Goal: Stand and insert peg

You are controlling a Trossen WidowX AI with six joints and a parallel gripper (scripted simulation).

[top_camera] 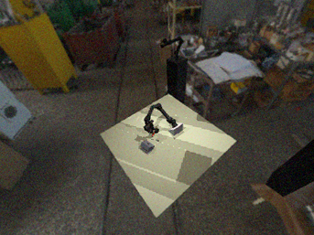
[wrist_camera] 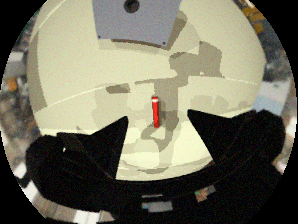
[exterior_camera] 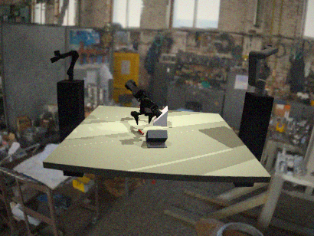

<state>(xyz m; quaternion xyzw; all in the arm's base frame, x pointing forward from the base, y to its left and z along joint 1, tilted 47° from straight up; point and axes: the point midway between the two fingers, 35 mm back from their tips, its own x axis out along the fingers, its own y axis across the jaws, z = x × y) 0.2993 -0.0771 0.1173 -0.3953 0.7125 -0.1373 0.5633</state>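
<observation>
The red peg [top_camera: 153, 134] [exterior_camera: 141, 132] [wrist_camera: 155, 114] lies on the table [top_camera: 159, 197] [exterior_camera: 115, 161] [wrist_camera: 65, 65]. Its white band is near the end toward the panel in the wrist view. The grey sloped panel [top_camera: 147, 147] [exterior_camera: 157, 136] [wrist_camera: 150, 22] stands a short way beyond the peg; its dark hole [wrist_camera: 131, 6] shows at the top edge of the wrist view. My gripper [exterior_camera: 143, 122] [wrist_camera: 158, 115] is open and empty, pointing down above the peg. In the wrist view the peg appears between the two fingertips, with a gap on each side. The fingers are too small to make out in the top view.
A pale wedge-shaped block [top_camera: 176, 129] [exterior_camera: 162, 117] is beside the arm's base, on the far side of the panel in the exterior view. Shadows of the arm fall across the table around the peg. Black pedestals [top_camera: 176, 77] [exterior_camera: 70, 107] carrying other arms stand beyond the table.
</observation>
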